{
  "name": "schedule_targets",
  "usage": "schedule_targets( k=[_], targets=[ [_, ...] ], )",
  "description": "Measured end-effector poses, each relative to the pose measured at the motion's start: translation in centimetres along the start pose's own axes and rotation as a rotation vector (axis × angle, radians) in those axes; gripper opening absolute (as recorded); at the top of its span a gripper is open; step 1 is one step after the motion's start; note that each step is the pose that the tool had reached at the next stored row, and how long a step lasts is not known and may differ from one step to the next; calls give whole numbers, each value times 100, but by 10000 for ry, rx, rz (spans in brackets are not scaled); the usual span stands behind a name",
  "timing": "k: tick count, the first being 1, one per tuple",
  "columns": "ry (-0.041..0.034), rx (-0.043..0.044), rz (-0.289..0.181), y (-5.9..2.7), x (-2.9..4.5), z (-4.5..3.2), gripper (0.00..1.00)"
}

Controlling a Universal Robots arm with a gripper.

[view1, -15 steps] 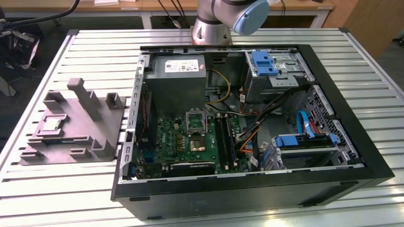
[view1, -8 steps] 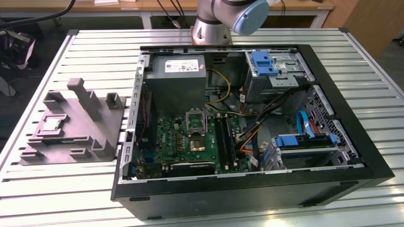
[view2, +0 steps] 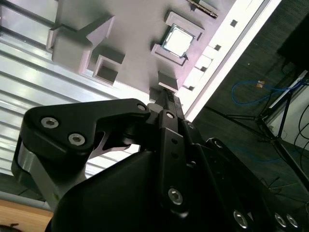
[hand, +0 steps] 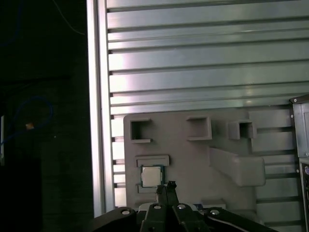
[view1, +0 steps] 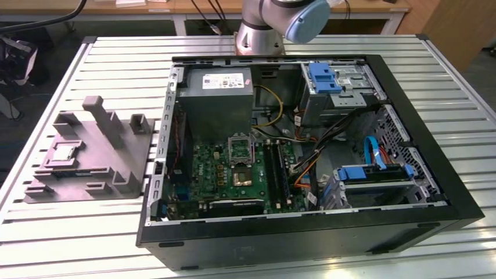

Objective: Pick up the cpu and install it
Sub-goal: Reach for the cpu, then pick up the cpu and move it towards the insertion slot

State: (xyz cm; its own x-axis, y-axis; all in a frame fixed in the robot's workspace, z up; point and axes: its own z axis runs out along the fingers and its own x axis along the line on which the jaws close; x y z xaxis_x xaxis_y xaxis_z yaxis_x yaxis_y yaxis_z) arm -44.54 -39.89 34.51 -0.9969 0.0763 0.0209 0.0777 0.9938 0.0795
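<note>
A robotics lab: slatted aluminium bench (view1: 69,235), opened computer case (view1: 271,239).

From high, the exterior view looks down on the table (view1: 78,232), computer case (view1: 310,235) and holder block (view1: 85,177); both wrist views face that block from well above.

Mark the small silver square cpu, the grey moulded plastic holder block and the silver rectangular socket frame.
small silver square cpu (hand: 151,176), first wrist view, middle of its metal top.
grey moulded plastic holder block (hand: 193,164), first wrist view, bare flat base.
silver rectangular socket frame (view1: 240,149), exterior view, its dark centre.
</note>
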Motion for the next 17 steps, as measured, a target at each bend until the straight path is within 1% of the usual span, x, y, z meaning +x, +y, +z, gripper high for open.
schedule_targets(
  k=[8,17],
  targets=[
    [0,0,0,-6,71,1,11],
    [0,1,0,-6,77,1,11]
  ],
)
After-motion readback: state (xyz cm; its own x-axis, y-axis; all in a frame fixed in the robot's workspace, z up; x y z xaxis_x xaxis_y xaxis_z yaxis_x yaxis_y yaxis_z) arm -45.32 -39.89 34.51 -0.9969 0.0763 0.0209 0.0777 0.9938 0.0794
